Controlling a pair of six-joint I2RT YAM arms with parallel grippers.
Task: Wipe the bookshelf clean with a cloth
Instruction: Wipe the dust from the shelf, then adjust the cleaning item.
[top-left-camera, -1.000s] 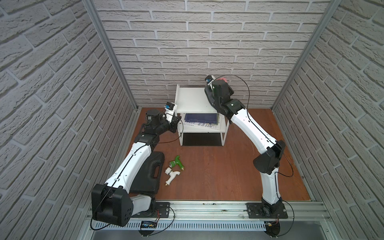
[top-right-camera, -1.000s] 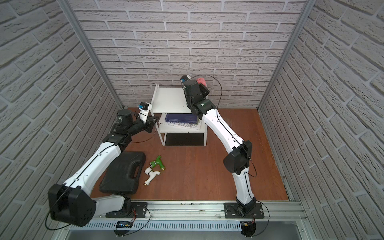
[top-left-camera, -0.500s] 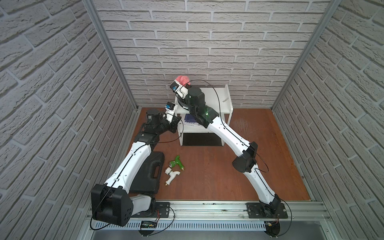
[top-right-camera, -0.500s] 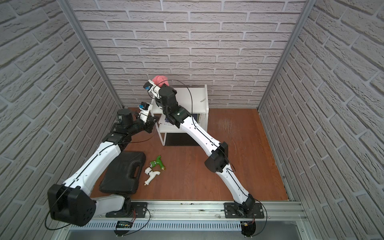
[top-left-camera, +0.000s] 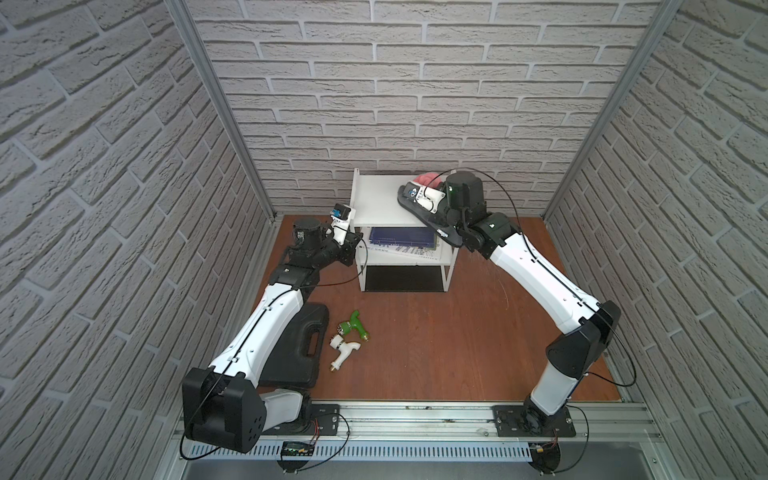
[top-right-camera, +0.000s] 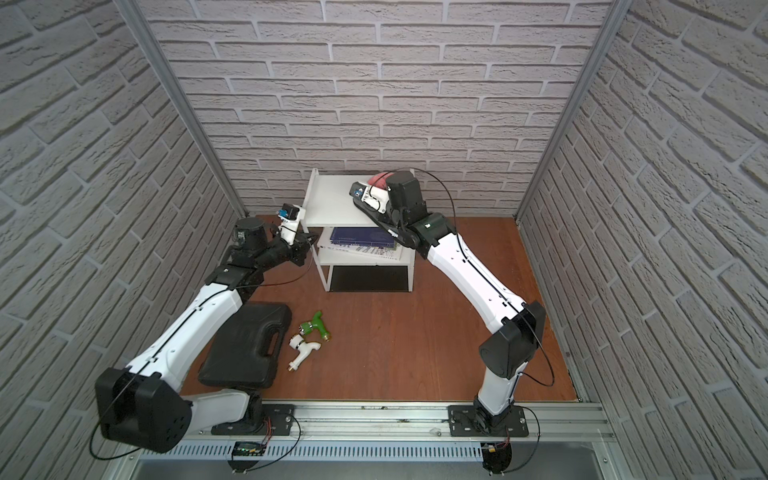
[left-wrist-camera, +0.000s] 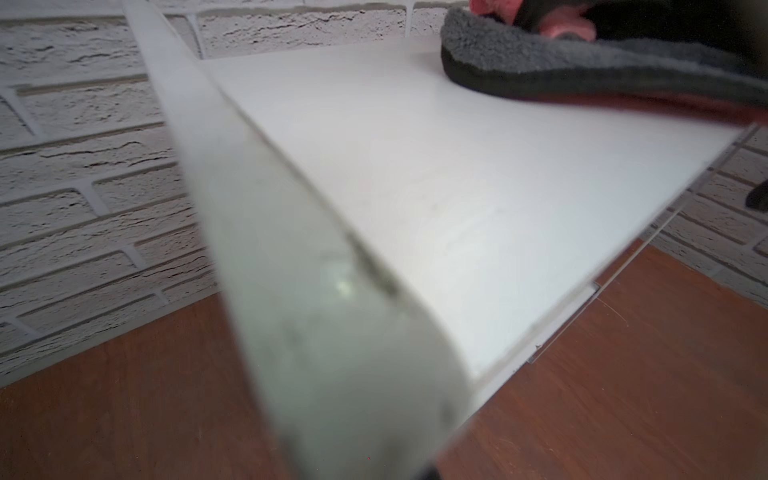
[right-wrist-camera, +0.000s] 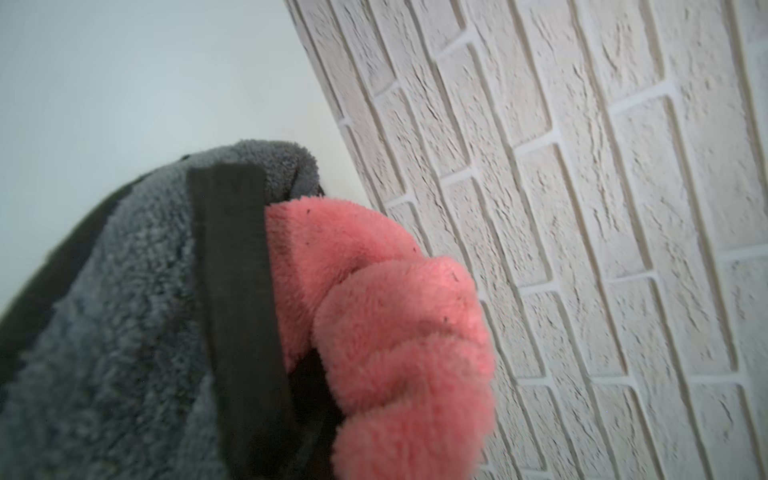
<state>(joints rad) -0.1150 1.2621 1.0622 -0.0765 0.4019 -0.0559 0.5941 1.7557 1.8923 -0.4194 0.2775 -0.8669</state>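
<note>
**Right gripper.** The right gripper (top-left-camera: 419, 187) is closed on the cloth (top-left-camera: 427, 179), and the bunched fabric hides its fingertips. In the right wrist view the pink folds sit beside the grey side and its dark edging. The gripper holds the cloth down on the flat top board of the bookshelf (top-left-camera: 376, 199), at the board's right rear part near the brick wall. The pink side faces the board. A dark-edged flap hangs over the board's right front corner.

**Left gripper.** The left gripper (top-left-camera: 354, 248) is closed on the left front frame leg of the bookshelf, just below the top board. In the left wrist view this leg runs blurred through the foreground, with the bare white board beyond it.

**Bookshelf.** The unit stands upright at the rear centre of the counter (top-left-camera: 436, 332), against the back wall. A blue book (top-left-camera: 399, 237) lies flat on the middle tier.

**Other items.** A black case (top-left-camera: 297, 353) lies on the counter near the front left, partly under the left arm. Just beside it lie a green plastic fitting (top-left-camera: 353, 326) and a white plastic fitting (top-left-camera: 343, 349), both well apart from the bookshelf.
</note>
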